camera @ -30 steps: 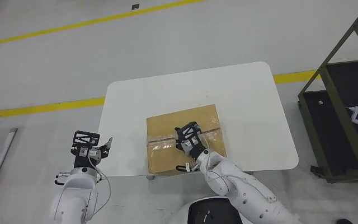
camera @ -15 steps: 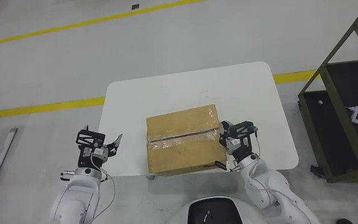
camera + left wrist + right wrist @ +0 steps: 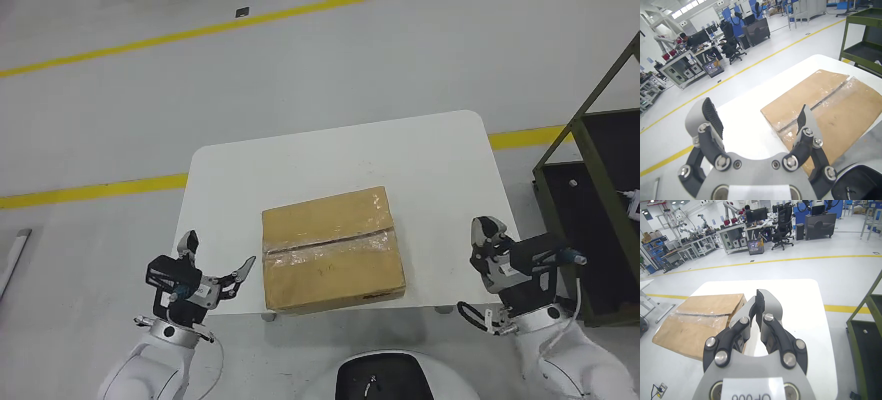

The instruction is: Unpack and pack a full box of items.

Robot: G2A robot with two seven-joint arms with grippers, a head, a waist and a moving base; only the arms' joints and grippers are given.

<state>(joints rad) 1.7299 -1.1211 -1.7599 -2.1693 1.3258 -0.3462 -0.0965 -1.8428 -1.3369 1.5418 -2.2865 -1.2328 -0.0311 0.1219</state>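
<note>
Top view, starting at the left: the left gripper (image 3: 215,255) hangs over the near-left corner of the white table (image 3: 400,160). Its two fingers are spread wide and hold nothing. The cardboard box (image 3: 330,250) lies just past its right-hand fingertip, close but not touching.

The left wrist view brings out what the overhead angle flattens. The fingers of the left gripper (image 3: 755,106) are smooth grey metal on black linkages with round silver bolts, and each carries a black ribbed pad (image 3: 712,113). Ahead of them and off to the right-finger side, the box (image 3: 829,106) is plain brown card, flat and rectangular. A dark seam runs along the middle of its lid under a wrinkled, glossy strip of clear tape.

To the right of the box in the top view, the right gripper (image 3: 487,232) sits over the table's right end, with the box well apart on its left.

In the right wrist view, the toothed black pads of the right gripper (image 3: 758,294) are pressed together with nothing between them. This angle also shows the box's (image 3: 702,317) side wall and the table's (image 3: 800,306) rounded far corner.

Farthest right, beside the right gripper and off the table, stands an olive-green metal cart (image 3: 590,200) with dark shelves.
</note>
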